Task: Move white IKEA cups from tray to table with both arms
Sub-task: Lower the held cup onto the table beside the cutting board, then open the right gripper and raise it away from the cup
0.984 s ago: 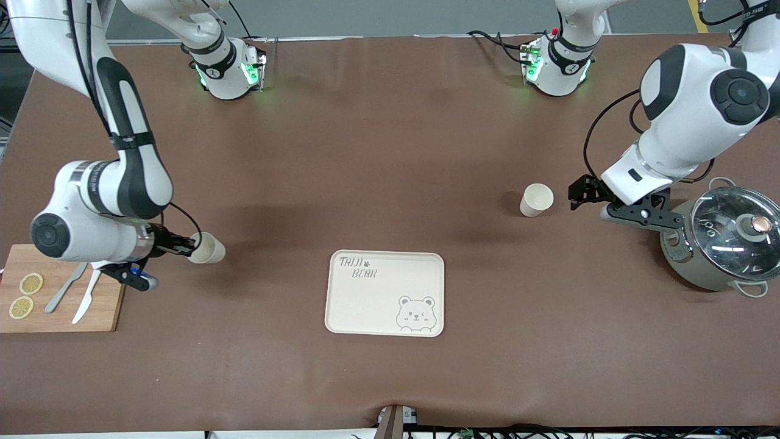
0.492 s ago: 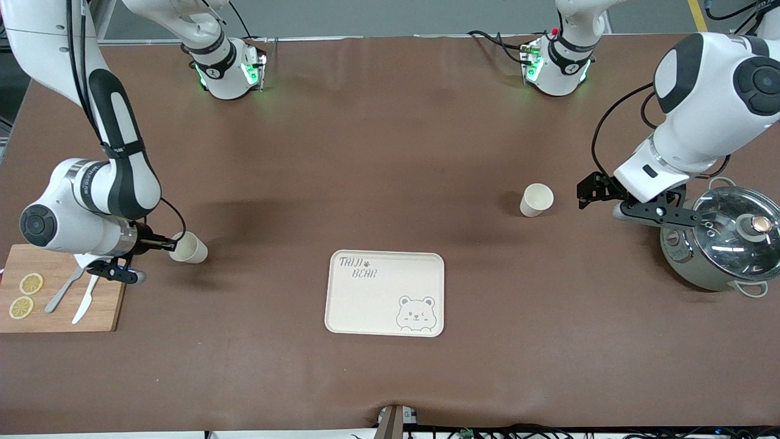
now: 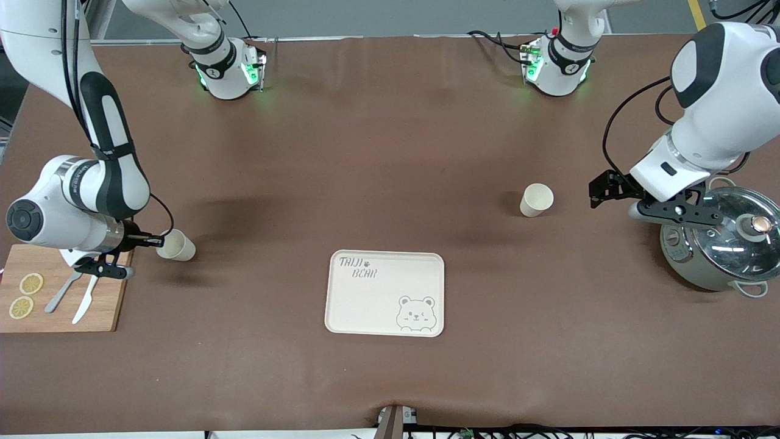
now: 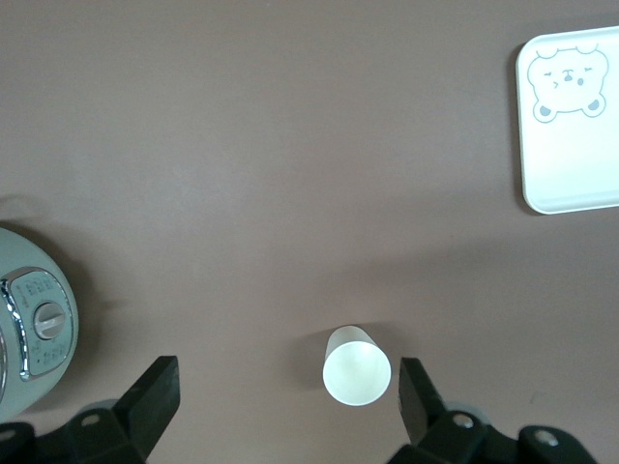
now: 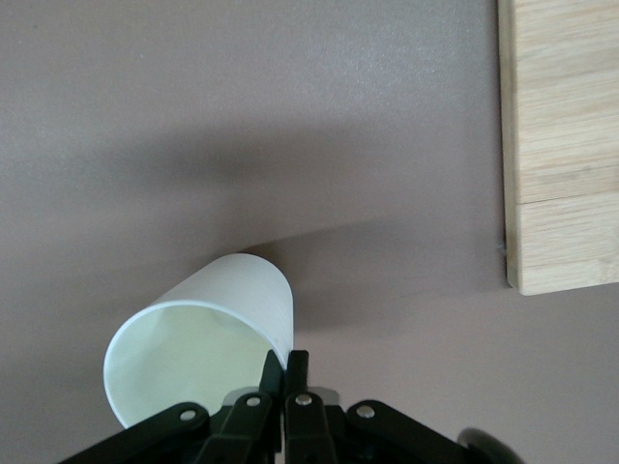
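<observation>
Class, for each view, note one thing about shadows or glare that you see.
Front view: glare on the pot's glass lid; soft arm shadows on the table. Left wrist view: faint shadow beside the standing cup. Right wrist view: dark band of shadow above the gripped cup.

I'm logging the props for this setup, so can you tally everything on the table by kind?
White cups: 2, one standing on the table, one in the right gripper
Tray: 1
Pot with glass lid: 1
Wooden cutting board: 1
Lemon slices: 2
Cutlery pieces: 2
Total: 9
</observation>
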